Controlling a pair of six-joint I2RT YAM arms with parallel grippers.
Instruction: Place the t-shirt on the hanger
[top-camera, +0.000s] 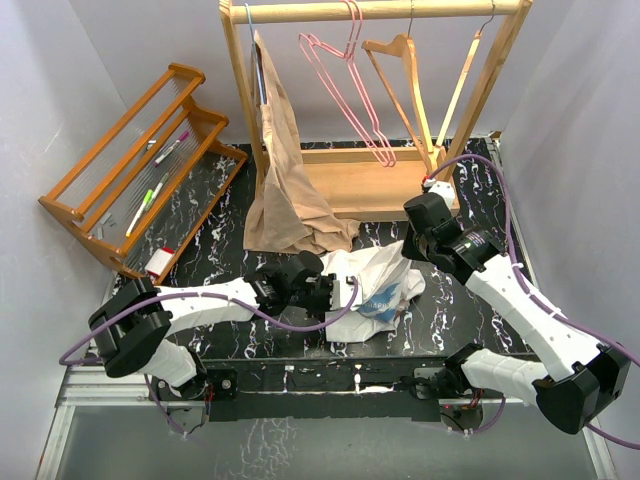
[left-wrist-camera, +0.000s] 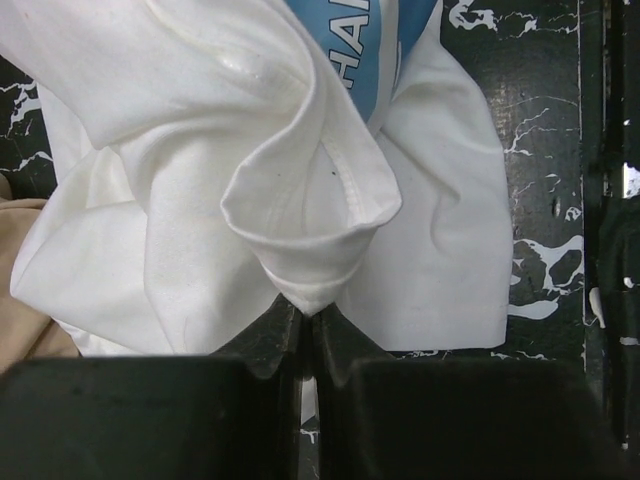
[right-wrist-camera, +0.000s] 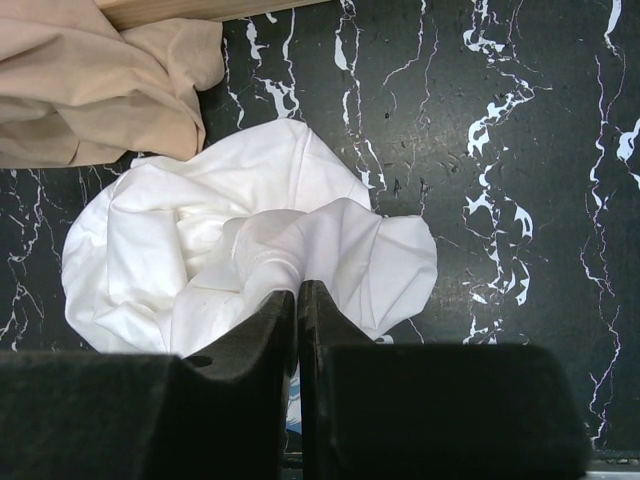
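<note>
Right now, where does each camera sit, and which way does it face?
Top external: above and behind the robot, facing down at the table, t-shirt, and rack with the hanger; left arm and right arm show.
Left wrist: on the left arm, facing along its shut jaws, which pinch the t-shirt.
Right wrist: on the right arm, facing along its shut jaws at the t-shirt they hold and a beige garment.
Shared: all views show the t-shirt on the black table.

The t-shirt (left-wrist-camera: 180, 200) is soft white cloth, matt and wrinkled, with a smooth blue print. The surface (right-wrist-camera: 520, 150) is black with white marble veins and slightly glossy. The hanger (top-camera: 345, 95) is thin, smooth pink wire.
</note>
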